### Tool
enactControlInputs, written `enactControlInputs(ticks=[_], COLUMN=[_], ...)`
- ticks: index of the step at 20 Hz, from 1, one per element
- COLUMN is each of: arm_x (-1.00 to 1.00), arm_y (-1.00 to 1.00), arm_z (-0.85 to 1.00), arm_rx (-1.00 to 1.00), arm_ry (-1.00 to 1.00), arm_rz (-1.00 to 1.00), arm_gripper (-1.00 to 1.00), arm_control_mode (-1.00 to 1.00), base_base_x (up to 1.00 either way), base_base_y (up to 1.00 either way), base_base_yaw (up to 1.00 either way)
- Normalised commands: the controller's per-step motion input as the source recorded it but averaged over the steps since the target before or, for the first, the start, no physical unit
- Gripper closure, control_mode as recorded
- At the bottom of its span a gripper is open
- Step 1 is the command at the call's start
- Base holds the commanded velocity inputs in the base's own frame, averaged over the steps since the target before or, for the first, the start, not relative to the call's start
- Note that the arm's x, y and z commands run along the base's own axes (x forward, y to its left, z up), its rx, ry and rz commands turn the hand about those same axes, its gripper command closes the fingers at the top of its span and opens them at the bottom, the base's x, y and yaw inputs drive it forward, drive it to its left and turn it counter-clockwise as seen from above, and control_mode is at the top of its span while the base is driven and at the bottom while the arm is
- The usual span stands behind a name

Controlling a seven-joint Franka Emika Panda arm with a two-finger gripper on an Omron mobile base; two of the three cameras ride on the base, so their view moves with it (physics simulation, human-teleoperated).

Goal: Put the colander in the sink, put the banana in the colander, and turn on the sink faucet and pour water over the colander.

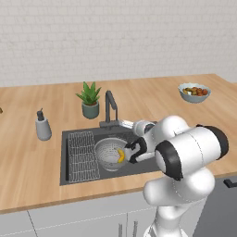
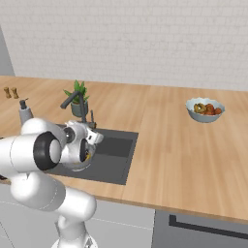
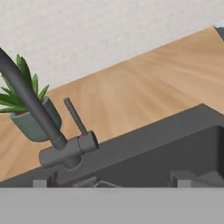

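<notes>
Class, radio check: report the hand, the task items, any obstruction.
Hand over sink, grip unclear. Banana in colander. Faucet ahead, plant behind it.

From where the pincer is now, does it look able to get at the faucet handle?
Probably yes. In the hand view the faucet stands straight ahead with its thin lever upright, and nothing lies between; the plant sits behind it.

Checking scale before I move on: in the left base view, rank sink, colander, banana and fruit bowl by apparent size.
1. sink
2. colander
3. fruit bowl, though it sits farther back, so its rank against the colander is unsure
4. banana
</notes>
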Motion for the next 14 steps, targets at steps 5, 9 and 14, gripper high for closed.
enactControlInputs(ticks=[5, 9, 14], arm_x=[0.00, 0.00, 0.03], arm_y=[0.00, 0.00, 0.00], arm_z=[0.60, 0.47, 0.30], arm_rx=[0.00, 0.00, 0.00], arm_ry=[-0.08, -0.05, -0.01], arm_rz=[0.00, 0.00, 0.00], arm_gripper=[-1.00, -1.00, -1.00], arm_control_mode=[-1.00, -1.00, -1.00], base_base_x=[0.00, 0.00, 0.00], base_base_y=[0.00, 0.00, 0.00], base_base_yaw=[0.00, 0.00, 0.00])
